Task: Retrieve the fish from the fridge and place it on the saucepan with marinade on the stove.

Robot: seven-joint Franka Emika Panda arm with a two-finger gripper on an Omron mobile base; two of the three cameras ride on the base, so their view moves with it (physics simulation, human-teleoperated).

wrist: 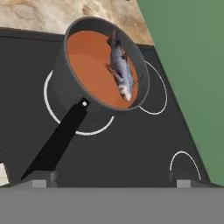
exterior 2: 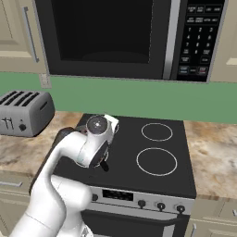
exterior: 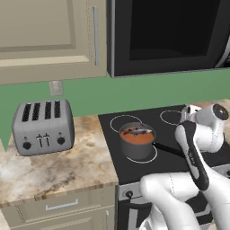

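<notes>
The silver-grey fish [exterior: 136, 131] [wrist: 121, 70] lies on the orange-red marinade [exterior: 134, 139] [wrist: 89, 61] inside the grey saucepan [exterior: 137, 152] [wrist: 65, 89]. The pan stands on the front left burner of the black stove [exterior: 134, 170] [exterior 2: 185, 152] [wrist: 131, 148]. Its black handle [wrist: 59, 140] points toward my hand. My gripper [wrist: 112, 180] is open, pulled back from the pan on the handle side, with nothing between its fingertips [wrist: 43, 177]. The fridge is out of view.
A silver toaster [exterior: 42, 126] [exterior 2: 23, 113] stands on the marble counter [exterior: 67, 161] left of the stove. A black microwave [exterior: 166, 36] [exterior 2: 106, 37] hangs above the burners, with beige cabinets [exterior: 45, 36] beside it. More counter [exterior 2: 213, 148] lies right of the stove.
</notes>
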